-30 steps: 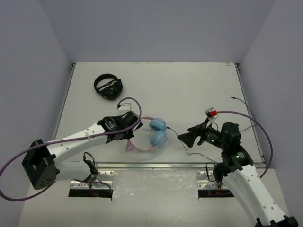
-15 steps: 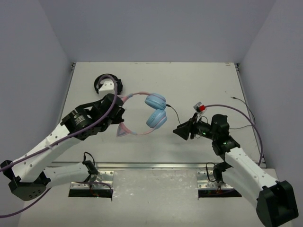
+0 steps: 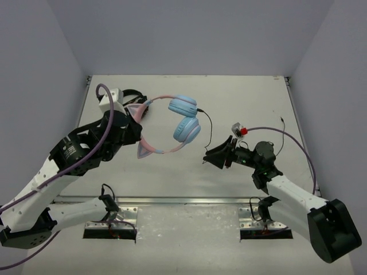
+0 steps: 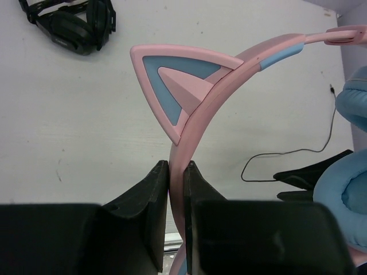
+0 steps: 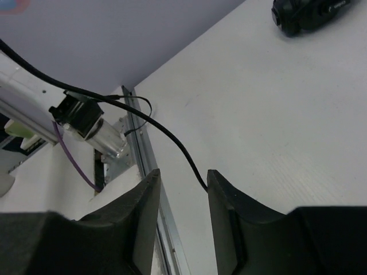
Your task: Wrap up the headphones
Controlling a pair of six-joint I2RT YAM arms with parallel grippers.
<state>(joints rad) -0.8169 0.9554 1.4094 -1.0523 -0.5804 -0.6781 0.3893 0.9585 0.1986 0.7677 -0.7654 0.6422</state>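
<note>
Fingers of the left gripper (image 4: 176, 167) pinch the pink headband of the headphones (image 4: 206, 86) flat between them, just below one cat ear, holding the set up off the table (image 3: 241, 97). From above, the band curves away from those fingertips and the two light blue earcups hang beyond them, toward the right arm. The right gripper (image 5: 182, 176) has its fingers apart, and the thin black cable (image 5: 172, 137) runs down into the gap, close to one inner face; contact cannot be judged. Past those fingers lies the metal rail (image 5: 143, 149) at the table's near edge. A pair of black headphones (image 4: 69, 28) lies on the table beyond the left fingertips, well apart from them and partly hidden by the left arm from above.
</note>
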